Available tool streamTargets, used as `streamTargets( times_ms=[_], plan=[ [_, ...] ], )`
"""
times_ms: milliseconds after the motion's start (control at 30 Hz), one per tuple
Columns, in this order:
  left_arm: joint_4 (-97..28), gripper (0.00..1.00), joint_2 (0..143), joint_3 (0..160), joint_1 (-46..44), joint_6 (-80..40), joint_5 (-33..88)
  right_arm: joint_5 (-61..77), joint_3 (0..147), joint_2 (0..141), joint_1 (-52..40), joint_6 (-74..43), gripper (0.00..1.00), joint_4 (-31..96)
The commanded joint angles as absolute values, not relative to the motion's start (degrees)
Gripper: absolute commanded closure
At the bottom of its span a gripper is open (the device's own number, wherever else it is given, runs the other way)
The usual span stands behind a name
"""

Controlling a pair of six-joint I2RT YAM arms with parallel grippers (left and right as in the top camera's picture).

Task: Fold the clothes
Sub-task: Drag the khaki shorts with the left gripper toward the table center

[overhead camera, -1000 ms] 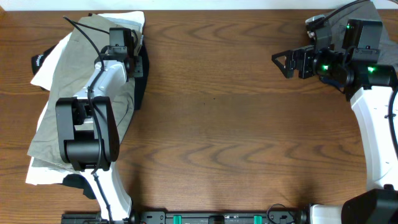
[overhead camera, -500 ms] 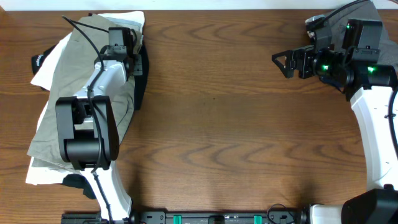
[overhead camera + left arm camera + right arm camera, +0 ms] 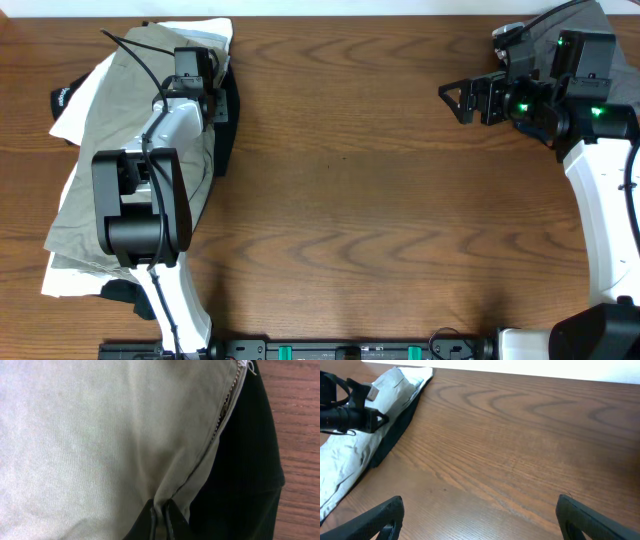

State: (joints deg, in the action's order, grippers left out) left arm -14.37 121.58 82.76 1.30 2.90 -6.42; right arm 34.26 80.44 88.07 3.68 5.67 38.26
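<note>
A pile (image 3: 70, 200) of clothes is seen at the left end of the desk (image 3: 380, 200), running from the far edge almost to the near edge. A white garment (image 3: 72, 112) lies at the outer left and shows again at the near and far ends of the pile. A khaki garment (image 3: 95, 180) is spread over it and makes up most of what is seen. A black garment (image 3: 229, 118) sticks out from under the khaki one along the pile's right edge, touching the bare wood.

The left arm (image 3: 150, 190) is stretched over the pile from the near edge toward the far end. The left gripper (image 3: 160, 519) is seen in its wrist view with the jaws drawn narrow, a raised fold of the khaki garment pinched between them. A zip (image 3: 225, 410) runs along the khaki edge just beyond the pinch, with the black garment directly to its right.

The middle of the desk is shown as bare wood.

At the far right, the right gripper (image 3: 451, 101) is held above the desk, well apart from the pile and pointed toward it. Its jaws are spread wide and nothing is held in them.
</note>
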Motion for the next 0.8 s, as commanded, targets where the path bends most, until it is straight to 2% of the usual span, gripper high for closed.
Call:
streamTargets(
  times_ms=[0, 467, 767],
  plan=[
    [-13.4, 0.94, 122.3, 83.6, 1.7, 2.7, -7.2, 33.8, 80.0, 88.3, 2.9, 6.5, 0.05, 38.1],
    [-19.4, 0.94, 103.6, 83.8, 0.6, 2.7, -7.1, 33.9, 80.0, 88.3, 2.9, 6.5, 0.05, 38.0],
    [-24.4, 0.94, 98.6, 83.8, -8.2, 1.3, -3.1, 33.9, 80.0, 88.3, 2.9, 6.2, 0.05, 38.2]
  ],
)
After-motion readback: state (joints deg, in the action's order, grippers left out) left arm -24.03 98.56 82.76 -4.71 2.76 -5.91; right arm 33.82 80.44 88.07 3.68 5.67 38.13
